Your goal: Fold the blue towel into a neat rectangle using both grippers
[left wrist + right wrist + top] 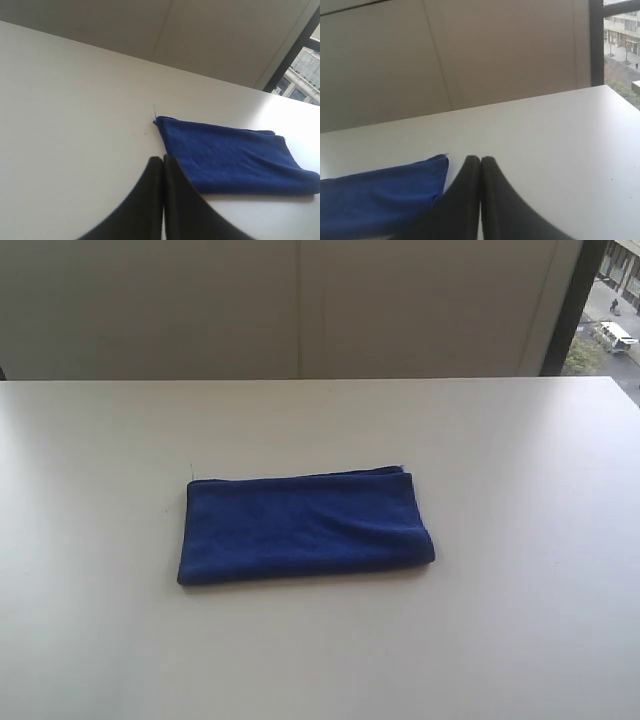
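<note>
The blue towel lies folded into a flat rectangle near the middle of the white table. Neither arm shows in the exterior view. In the left wrist view the towel lies just beyond my left gripper, whose black fingers are pressed together with nothing between them. In the right wrist view one end of the towel sits beside my right gripper, also shut and empty. Both grippers stay apart from the cloth. A thin loose thread sticks out at the towel's far left corner.
A beige panelled wall stands behind the table's far edge. A dark window frame with a street outside is at the far right. Bare tabletop surrounds the towel on all sides.
</note>
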You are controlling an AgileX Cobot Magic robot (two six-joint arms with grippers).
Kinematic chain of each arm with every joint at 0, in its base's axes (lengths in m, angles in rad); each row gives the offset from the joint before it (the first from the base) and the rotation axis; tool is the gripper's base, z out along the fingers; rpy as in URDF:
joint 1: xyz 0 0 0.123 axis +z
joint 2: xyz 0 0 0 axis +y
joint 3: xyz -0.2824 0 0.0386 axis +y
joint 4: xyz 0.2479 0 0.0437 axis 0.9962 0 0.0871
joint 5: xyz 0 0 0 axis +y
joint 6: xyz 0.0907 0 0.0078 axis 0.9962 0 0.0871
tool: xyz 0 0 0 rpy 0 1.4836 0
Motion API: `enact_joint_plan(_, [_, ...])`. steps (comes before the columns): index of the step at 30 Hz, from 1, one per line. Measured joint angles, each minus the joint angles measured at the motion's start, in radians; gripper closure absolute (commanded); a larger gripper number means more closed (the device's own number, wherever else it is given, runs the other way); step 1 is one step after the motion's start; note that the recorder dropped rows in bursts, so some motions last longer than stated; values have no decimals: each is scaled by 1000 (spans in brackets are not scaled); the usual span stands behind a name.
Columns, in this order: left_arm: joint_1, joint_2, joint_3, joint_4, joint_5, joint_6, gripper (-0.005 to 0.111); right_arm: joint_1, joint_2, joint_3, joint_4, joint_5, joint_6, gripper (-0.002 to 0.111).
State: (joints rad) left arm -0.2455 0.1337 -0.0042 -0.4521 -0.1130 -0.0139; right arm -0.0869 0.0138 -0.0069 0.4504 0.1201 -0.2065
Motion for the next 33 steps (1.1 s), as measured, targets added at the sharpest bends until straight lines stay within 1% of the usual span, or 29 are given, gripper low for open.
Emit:
enact_joint_plan(6, [0, -1, 0, 0, 0, 0, 107, -2, -7, 0, -7, 2, 22, 108])
enact_joint_plan(9, [0, -1, 0, 0, 0, 0, 107, -2, -7, 0, -115, 36, 31, 108])
enact_joint_plan(11, [0, -1, 0, 0, 0, 0, 107, -2, -7, 0, -238, 112, 66, 108])
enact_joint_plan(14, [0, -1, 0, 0, 0, 0, 107, -2, -7, 2, -324, 205, 118, 108])
enact_joint_plan(17, [0, -1, 0, 0, 0, 0, 107, 5, -7, 2, -350, 221, 139, 108])
enact_joint_plan(24, [0, -1, 0, 0, 0, 0, 107, 84, -7, 2, -358, 221, 178, 108])
enact_joint_plan(29, [0, -1, 0, 0, 0, 0, 107, 87, -7, 2, -376, 208, 180, 108])
enact_joint_plan(33, [0, -1, 0, 0, 0, 0, 107, 63, -7, 2, -392, 208, 180, 108])
